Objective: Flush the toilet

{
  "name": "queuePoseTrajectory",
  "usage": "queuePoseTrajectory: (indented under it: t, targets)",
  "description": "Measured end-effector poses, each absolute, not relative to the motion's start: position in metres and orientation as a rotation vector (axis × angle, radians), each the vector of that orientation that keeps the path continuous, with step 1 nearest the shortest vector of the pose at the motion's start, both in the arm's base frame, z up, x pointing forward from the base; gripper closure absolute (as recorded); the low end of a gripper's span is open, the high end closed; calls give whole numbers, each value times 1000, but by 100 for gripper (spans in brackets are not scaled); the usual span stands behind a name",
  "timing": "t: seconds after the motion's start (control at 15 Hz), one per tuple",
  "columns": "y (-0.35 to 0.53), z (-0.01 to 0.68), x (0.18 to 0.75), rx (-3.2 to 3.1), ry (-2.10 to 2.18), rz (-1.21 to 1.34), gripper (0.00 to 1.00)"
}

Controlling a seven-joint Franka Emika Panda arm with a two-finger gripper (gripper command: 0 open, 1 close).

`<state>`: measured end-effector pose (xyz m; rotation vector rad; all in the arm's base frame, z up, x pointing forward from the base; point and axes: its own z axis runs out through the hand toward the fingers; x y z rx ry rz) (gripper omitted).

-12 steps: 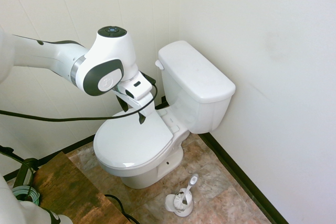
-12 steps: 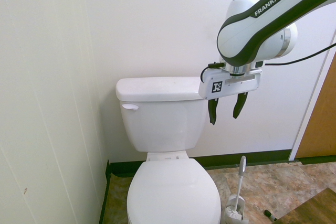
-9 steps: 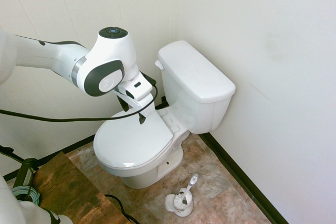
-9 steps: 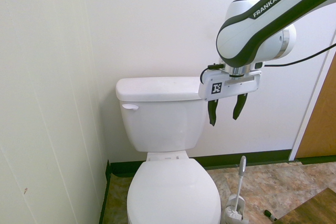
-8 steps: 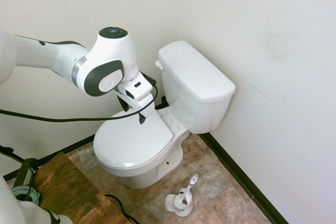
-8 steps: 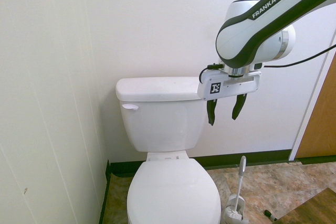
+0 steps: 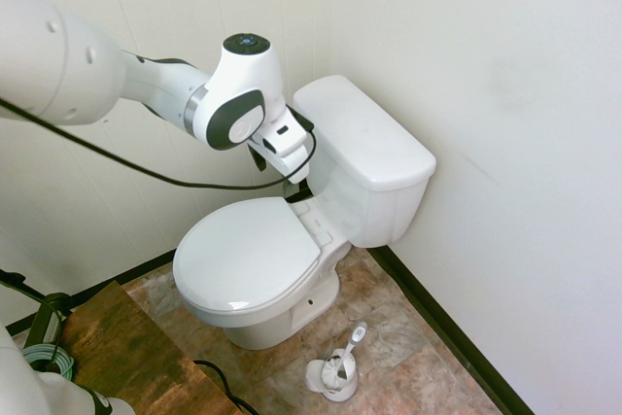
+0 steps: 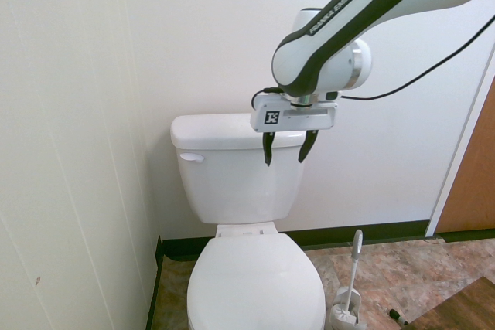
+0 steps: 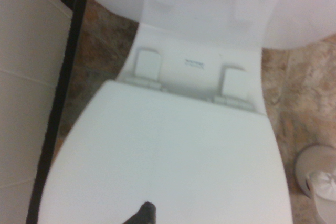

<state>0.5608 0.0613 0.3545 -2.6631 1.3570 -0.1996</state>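
Pincer: fingers spread wide apart, pointing down, with nothing between them; in the second exterior view it hangs right of centre, in the upper half of the frame, in front of the right part of the tank.
Toilet: white and glossy, around the middle of the first exterior view; in the second exterior view it runs from mid-frame down to the bottom edge.
Seat lid: oval, lowered, filling the bottom centre of the second exterior view.
Tank: boxy, its flat lid on top, near the centre of the second exterior view.
Flush lever: small and white, at the upper left of the tank's front in the second exterior view, well apart from the pincer.
Hinge caps: two, pale, in the upper middle of the wrist view, between lid and tank.
Toilet brush: white, upright with a slight lean, in its holder on the floor, lower right of the second exterior view.
Floor: mottled brown and grey, along the bottom of the first exterior view.
Tabletop: brown wood grain, lower left of the first exterior view.
Walls: pale, with dark baseboard along the foot.
Door: brown, at the right edge of the second exterior view.
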Motion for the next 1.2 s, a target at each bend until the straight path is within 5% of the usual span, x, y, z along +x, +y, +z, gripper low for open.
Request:
queuePoseTrajectory:
  t: [0.07, 1.2]
  targets:
    - [70, 345, 576, -2649, 1353, -210, 100]
    - [173, 319, 728, -2439, 1369, -353, 100]
